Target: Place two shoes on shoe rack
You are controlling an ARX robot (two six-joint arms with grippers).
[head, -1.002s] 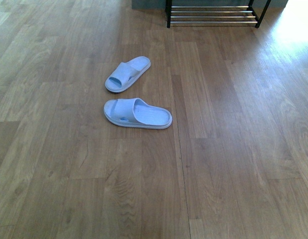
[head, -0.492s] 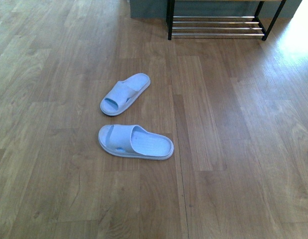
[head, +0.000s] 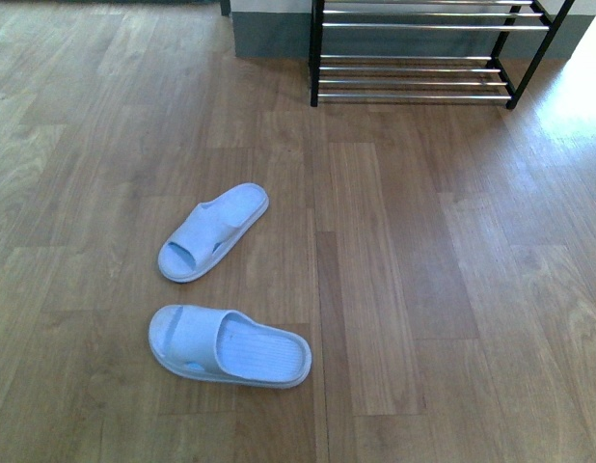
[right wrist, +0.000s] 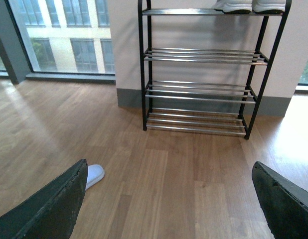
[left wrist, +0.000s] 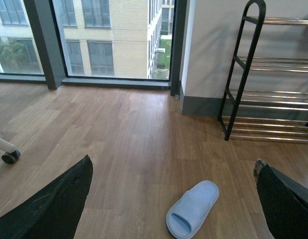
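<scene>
Blue slippers (head: 213, 231) (head: 230, 347), two, lie before one rack (head: 414, 58); left end effector (left wrist: 172, 162) and right end effector (right wrist: 170, 164) gape empty.

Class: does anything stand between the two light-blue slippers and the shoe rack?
Nothing visible does. Only wooden floor lies between the near slipper, the far slipper and the shoe rack.

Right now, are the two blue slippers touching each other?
Apart. The front view shows a strip of bare floor between the far slipper and the near slipper.
</scene>
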